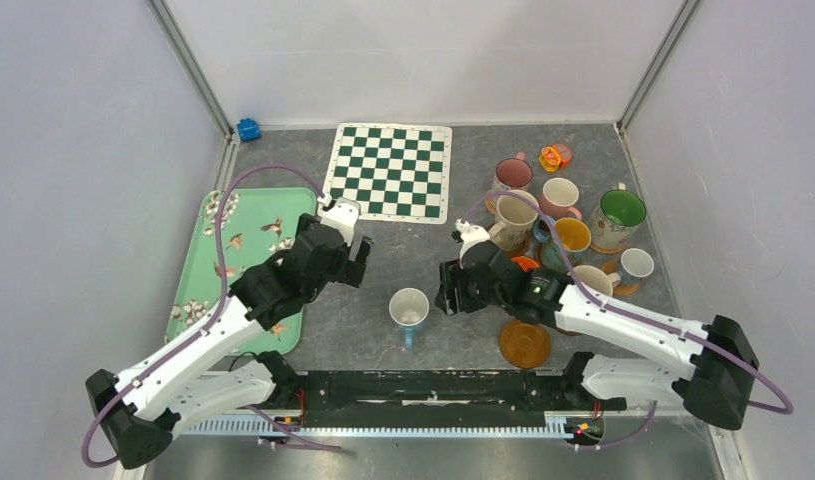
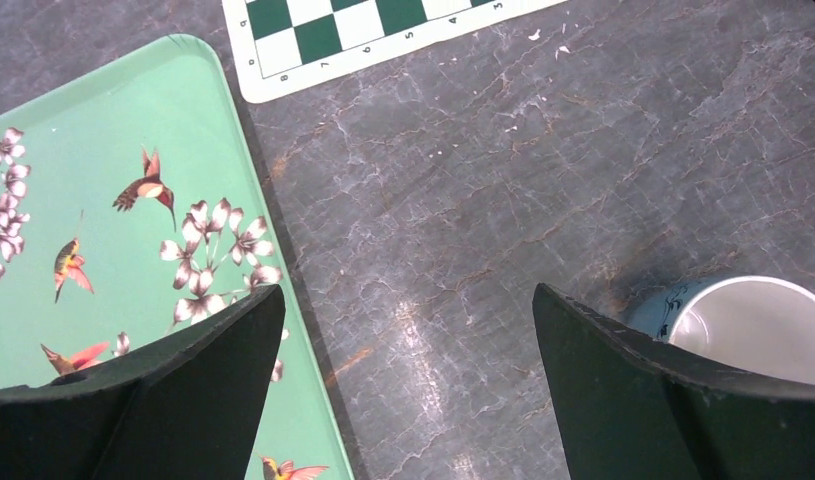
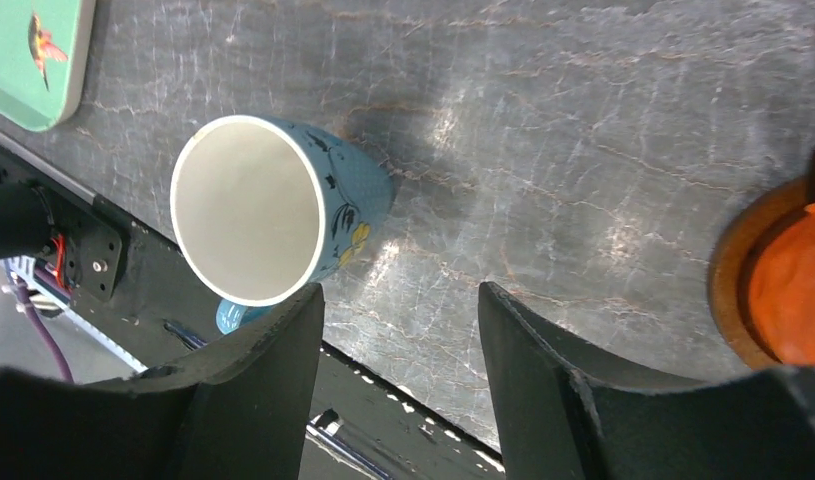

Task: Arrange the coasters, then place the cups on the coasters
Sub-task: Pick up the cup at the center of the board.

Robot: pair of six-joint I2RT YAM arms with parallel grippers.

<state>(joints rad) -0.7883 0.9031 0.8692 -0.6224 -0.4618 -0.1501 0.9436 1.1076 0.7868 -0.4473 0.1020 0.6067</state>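
A blue patterned cup [image 1: 409, 308] stands upright on the bare table near the front edge, between both grippers. My left gripper [image 1: 358, 262] hovers to its left, jaws wide open over bare table [image 2: 408, 300]; the cup's rim [image 2: 753, 325] shows just beyond its right finger. My right gripper [image 1: 448, 290] is open and holds nothing [image 3: 400, 300]; the cup [image 3: 258, 215] stands outside its left finger. An orange-brown coaster [image 1: 524, 343] lies flat at the front right, and another coaster's edge [image 3: 773, 290] shows in the right wrist view. Several more cups [image 1: 560, 195] cluster at the back right.
A mint-green tray [image 1: 245, 262] with bird prints lies on the left. The green-and-white chequered mat [image 1: 391, 170] lies at the back centre. A small orange toy [image 1: 554, 157] sits behind the cup cluster. A small blue object [image 1: 248, 128] is in the back left corner.
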